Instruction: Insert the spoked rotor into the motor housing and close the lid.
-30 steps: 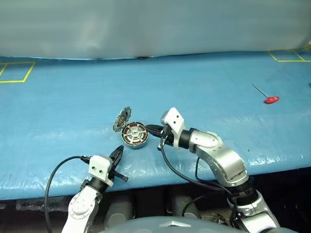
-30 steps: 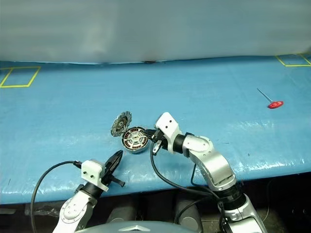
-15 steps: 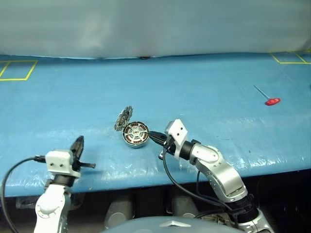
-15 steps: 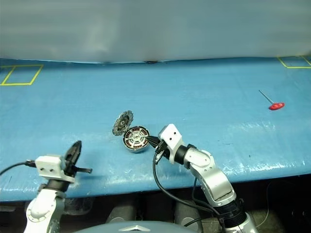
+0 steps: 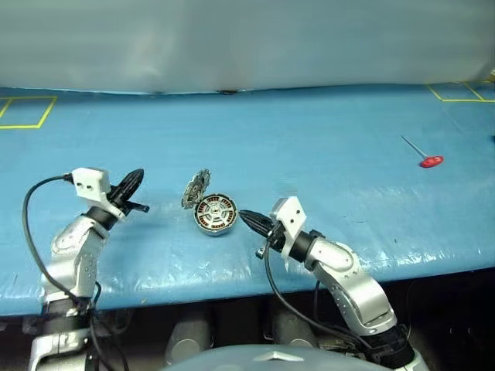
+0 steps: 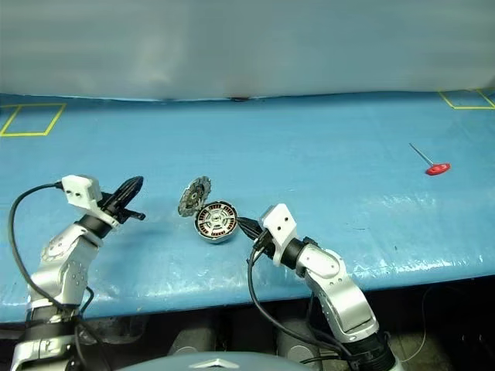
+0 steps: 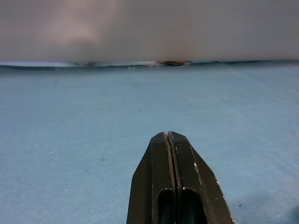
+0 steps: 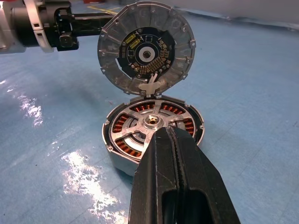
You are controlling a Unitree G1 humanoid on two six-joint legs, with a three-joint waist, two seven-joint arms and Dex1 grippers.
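Blue bench (image 5: 325, 131): red-handled tool (image 5: 430, 161) near right edge; motor housing (image 5: 215, 213) open, lid (image 5: 195, 188) upright; both jaws closed, empty.

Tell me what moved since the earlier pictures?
The left tool, shut and empty, swung up from the table's near edge and out to the left. The right tool, also shut, drew back a little from the motor housing. The housing and the open lid stayed put, as did the red-handled key.

left tool (image 5: 136, 177) swung out left and forward, away from the motor housing (image 5: 214, 214).
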